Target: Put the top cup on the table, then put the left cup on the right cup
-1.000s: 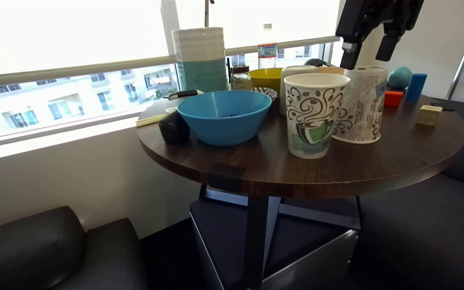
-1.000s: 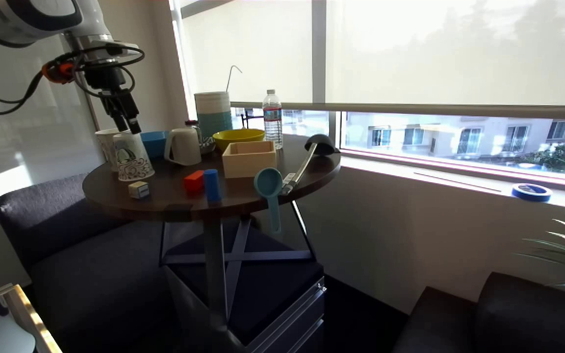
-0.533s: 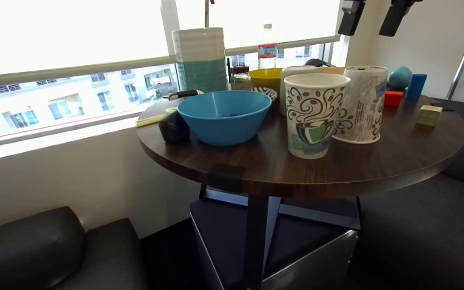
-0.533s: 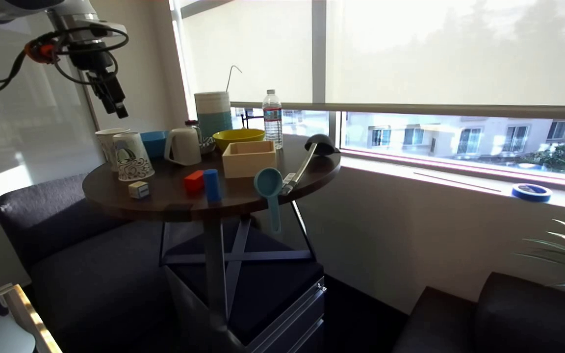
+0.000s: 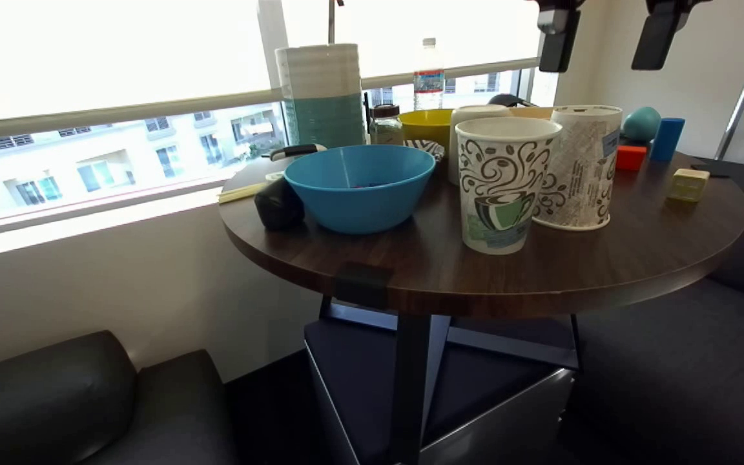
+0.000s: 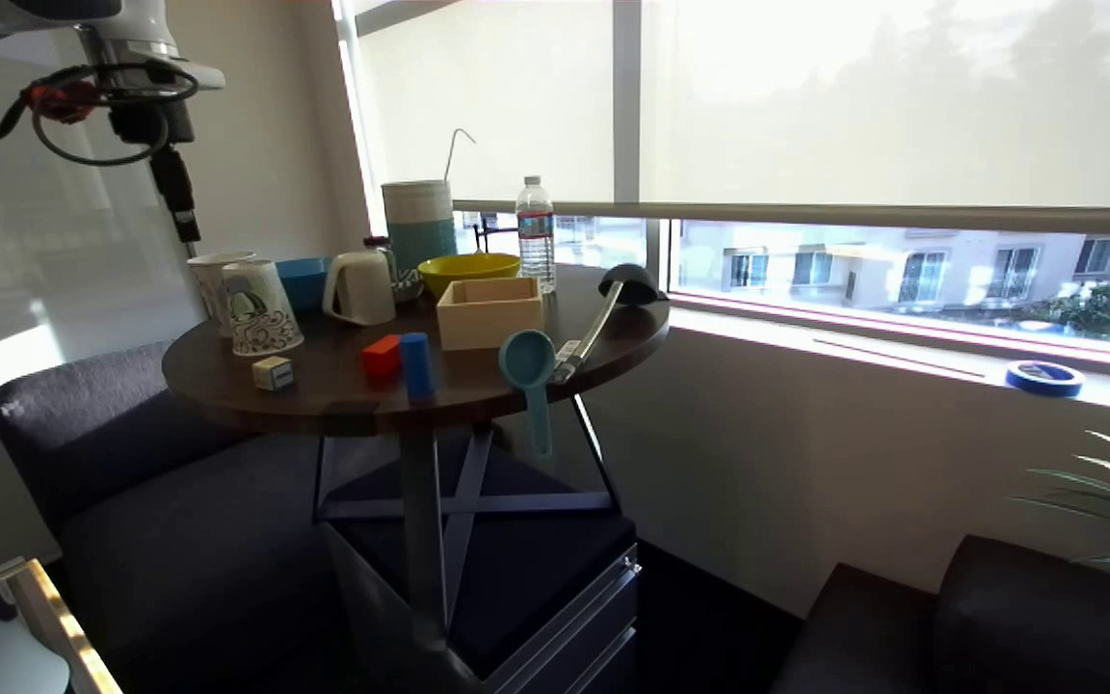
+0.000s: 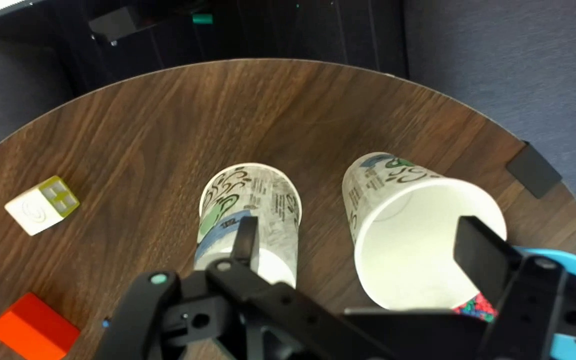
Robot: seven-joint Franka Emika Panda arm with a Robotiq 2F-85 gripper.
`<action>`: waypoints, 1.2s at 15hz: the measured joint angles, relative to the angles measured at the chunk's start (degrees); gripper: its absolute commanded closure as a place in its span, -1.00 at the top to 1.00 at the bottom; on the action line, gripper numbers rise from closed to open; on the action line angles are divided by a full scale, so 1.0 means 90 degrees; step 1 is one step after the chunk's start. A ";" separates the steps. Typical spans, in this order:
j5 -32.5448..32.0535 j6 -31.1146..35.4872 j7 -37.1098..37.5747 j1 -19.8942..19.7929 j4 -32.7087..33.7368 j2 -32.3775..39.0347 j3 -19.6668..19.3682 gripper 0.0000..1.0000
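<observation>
The left cup (image 5: 501, 223) stands upright, mouth up, with dark swirls and a green coffee-cup print; it also shows in an exterior view (image 6: 208, 281) and the wrist view (image 7: 418, 240). The right cup (image 5: 578, 171), which I take for the top cup too, stands upside down close beside it, with dark swirls and a blue label; it also shows in an exterior view (image 6: 266, 323) and the wrist view (image 7: 278, 215). Both rest on the dark brown table (image 5: 423, 271). My gripper (image 5: 604, 58) is open and empty above the cups, seen also in the wrist view (image 7: 363, 240).
A blue bowl (image 5: 359, 194) stands near the left cup. A small cube (image 5: 688, 185), a red block (image 5: 630, 157) and a blue cylinder (image 5: 667, 139) lie past the right cup. A white mug (image 6: 362, 289), wooden box (image 6: 488, 323), yellow bowl (image 6: 468, 270) and bottle (image 6: 536, 236) stand farther across.
My gripper has risen from just above the right cup. It has shifted left in an exterior view and turned, and its fingers are still fully open. The cups have not moved.
</observation>
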 measured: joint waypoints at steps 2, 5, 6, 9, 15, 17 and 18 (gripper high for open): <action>0.0032 0.0040 0.0135 0.0000 0.0000 0.0192 0.0043 1.00; 0.0035 0.0242 0.0353 -0.0012 -0.0018 0.0484 0.0038 0.32; 0.0035 0.0344 0.0410 -0.0014 -0.0034 0.0563 0.0029 0.18; 0.0035 0.0630 0.0549 -0.0015 -0.0091 0.0733 0.0015 -0.24; 0.0035 0.0805 0.0595 -0.0005 -0.0121 0.0834 -0.0095 -1.00; 0.0035 0.0801 0.0567 0.0005 -0.0081 0.0719 -0.0201 -1.00; 0.0036 0.0787 0.0531 0.0008 -0.0059 0.0624 -0.0269 -1.00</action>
